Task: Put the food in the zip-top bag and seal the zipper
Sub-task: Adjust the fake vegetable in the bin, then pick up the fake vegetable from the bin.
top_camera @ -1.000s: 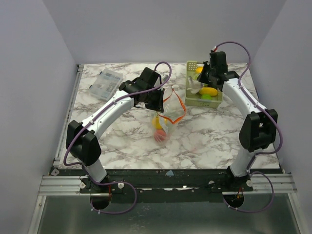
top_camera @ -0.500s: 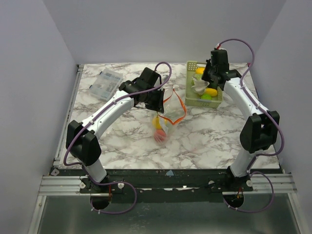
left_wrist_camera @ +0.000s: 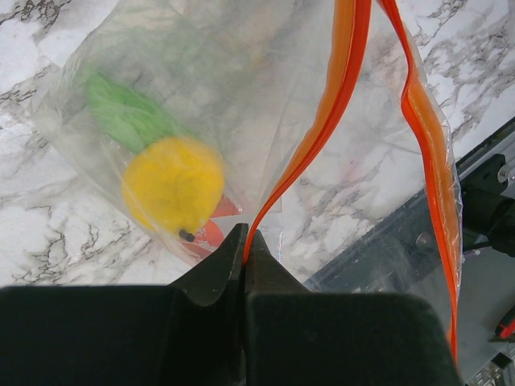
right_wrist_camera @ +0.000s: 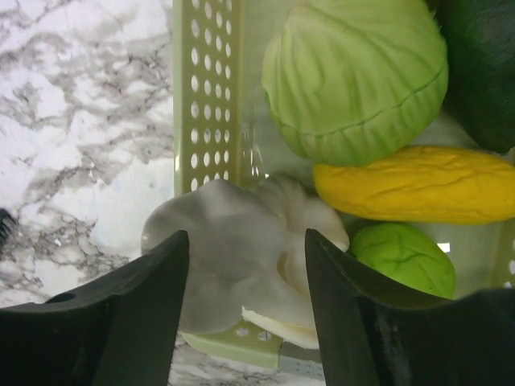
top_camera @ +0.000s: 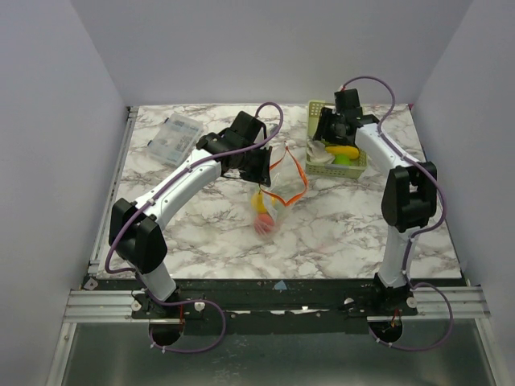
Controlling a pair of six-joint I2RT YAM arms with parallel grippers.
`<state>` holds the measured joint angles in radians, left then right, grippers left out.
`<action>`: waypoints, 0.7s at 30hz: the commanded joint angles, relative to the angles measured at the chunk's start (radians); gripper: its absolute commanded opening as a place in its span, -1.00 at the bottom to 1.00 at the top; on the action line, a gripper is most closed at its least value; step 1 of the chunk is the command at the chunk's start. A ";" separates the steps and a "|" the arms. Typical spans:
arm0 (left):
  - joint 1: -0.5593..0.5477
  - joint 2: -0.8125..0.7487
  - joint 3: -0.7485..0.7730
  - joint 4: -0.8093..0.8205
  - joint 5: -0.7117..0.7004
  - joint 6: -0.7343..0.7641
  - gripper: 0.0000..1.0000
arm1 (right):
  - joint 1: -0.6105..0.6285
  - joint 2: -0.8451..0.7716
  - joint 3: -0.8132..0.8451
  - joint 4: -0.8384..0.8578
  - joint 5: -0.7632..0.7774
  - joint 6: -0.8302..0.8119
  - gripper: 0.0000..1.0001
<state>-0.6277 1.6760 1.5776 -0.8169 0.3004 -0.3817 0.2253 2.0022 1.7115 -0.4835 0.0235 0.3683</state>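
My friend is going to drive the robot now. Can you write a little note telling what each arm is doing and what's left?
Left tool: shut on the bag's orange zipper, holding the bag open.
Right tool: open around the white mushroom in the green basket.
Done: a lemon, a green piece and a red fruit sit in the bag.
Left: move the mushroom, cabbage, yellow piece and small green ball into the bag, then seal the zipper.

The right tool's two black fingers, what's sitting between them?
In the right wrist view, the white mushroom lies between the right tool's open fingers, resting on the green basket's edge.
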 commanded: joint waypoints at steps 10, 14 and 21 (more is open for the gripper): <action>0.004 -0.008 0.002 -0.007 0.013 0.007 -1.00 | -0.108 -0.244 -0.231 0.085 -0.095 0.111 0.60; 0.005 -0.005 0.002 -0.007 0.018 0.007 -1.00 | -0.150 -0.303 -0.370 0.216 -0.228 0.154 0.62; 0.005 -0.007 0.000 -0.007 0.014 0.007 -1.00 | -0.172 -0.298 -0.500 0.311 -0.245 0.247 0.29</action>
<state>-0.6277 1.6760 1.5776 -0.8169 0.3008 -0.3817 0.0597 1.7073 1.2861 -0.2962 -0.1513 0.5240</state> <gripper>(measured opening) 0.008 0.660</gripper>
